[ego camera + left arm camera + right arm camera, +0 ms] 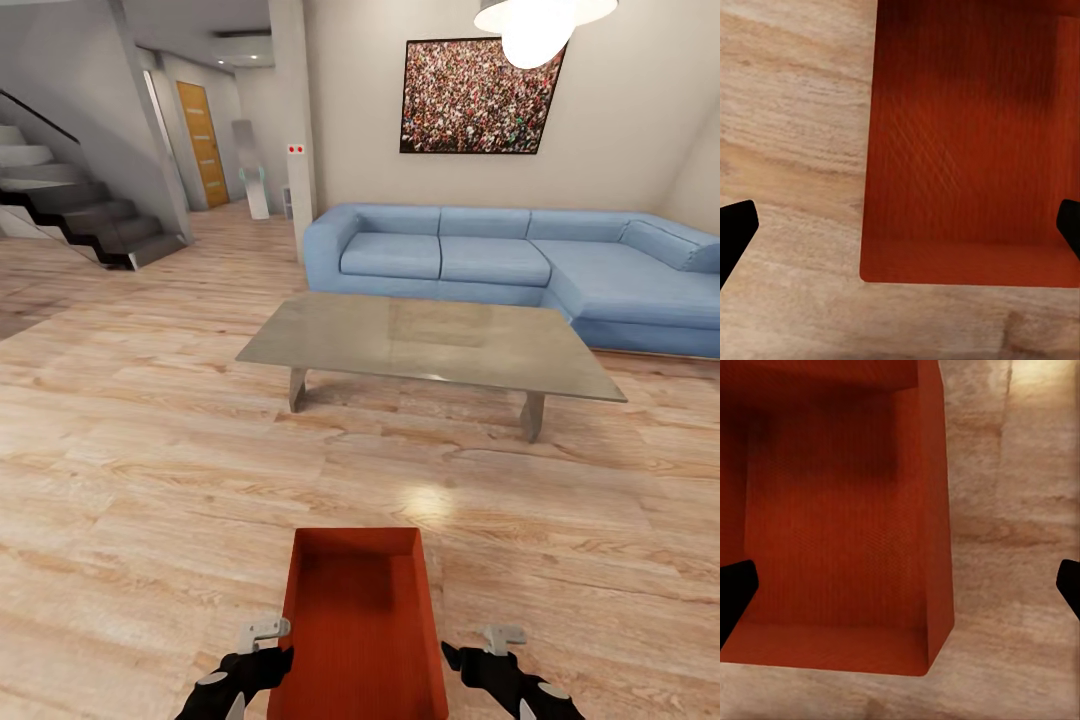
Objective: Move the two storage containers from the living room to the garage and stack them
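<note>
Here, both black arms reach forward low, the left fingers (268,632) and right fingers (502,636) spread wide, flanking the open orange-red rectangular storage container (362,625) on the near light wood plank floor (140,480).

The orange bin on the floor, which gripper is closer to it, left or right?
Left, narrowly. The left gripper sits right against the orange bin on its left wall; the right gripper flanks the opposite wall with a small gap. Both are open, neither gripping.
</note>
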You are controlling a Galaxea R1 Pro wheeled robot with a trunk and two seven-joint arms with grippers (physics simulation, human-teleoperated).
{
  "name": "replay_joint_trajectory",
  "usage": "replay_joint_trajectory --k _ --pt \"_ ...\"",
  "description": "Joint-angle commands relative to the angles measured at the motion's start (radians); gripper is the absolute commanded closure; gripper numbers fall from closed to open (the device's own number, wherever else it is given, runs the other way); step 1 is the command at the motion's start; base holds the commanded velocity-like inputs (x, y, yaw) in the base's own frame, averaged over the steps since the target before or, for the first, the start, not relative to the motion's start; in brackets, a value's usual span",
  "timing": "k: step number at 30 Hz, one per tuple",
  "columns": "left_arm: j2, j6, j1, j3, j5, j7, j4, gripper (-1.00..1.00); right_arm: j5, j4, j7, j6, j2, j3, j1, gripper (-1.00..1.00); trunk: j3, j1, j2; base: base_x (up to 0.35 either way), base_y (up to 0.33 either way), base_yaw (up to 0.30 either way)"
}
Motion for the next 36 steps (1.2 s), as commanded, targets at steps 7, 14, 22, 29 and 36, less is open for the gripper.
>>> replay_joint_trajectory --k 7,14,22,29,36 --pt "0.000 0.007 0.000 0.001 0.007 0.002 -0.002 -1.00 0.009 0.000 0.006 -0.002 0.000 -0.008 -0.001 -1.00 -0.001 0.000 0.000 0.000 0.000 0.000" --pt "0.013 0.003 0.000 0.006 0.006 0.005 -0.002 -1.00 0.009 0.000 0.006 -0.002 0.000 -0.008 -0.001 -1.00 -0.001 0.000 0.000 0.000 0.000 0.000" --pt "0.041 0.003 -0.001 0.004 0.009 0.000 -0.012 -1.00 0.010 0.000 0.006 -0.002 0.000 -0.008 -0.001 -1.00 -0.001 0.000 0.000 0.000 0.000 0.000" --pt "0.040 0.002 -0.001 0.001 0.009 -0.001 -0.013 -1.00 0.010 0.000 0.006 -0.002 0.000 -0.008 -0.001 -1.00 -0.010 0.011 -0.021 0.000 0.000 0.000" --pt "0.038 0.002 -0.001 0.000 0.010 -0.001 -0.013 -1.00 0.012 0.001 0.006 -0.002 0.000 -0.007 -0.001 -1.00 -0.023 0.027 -0.049 0.000 0.000 0.000"
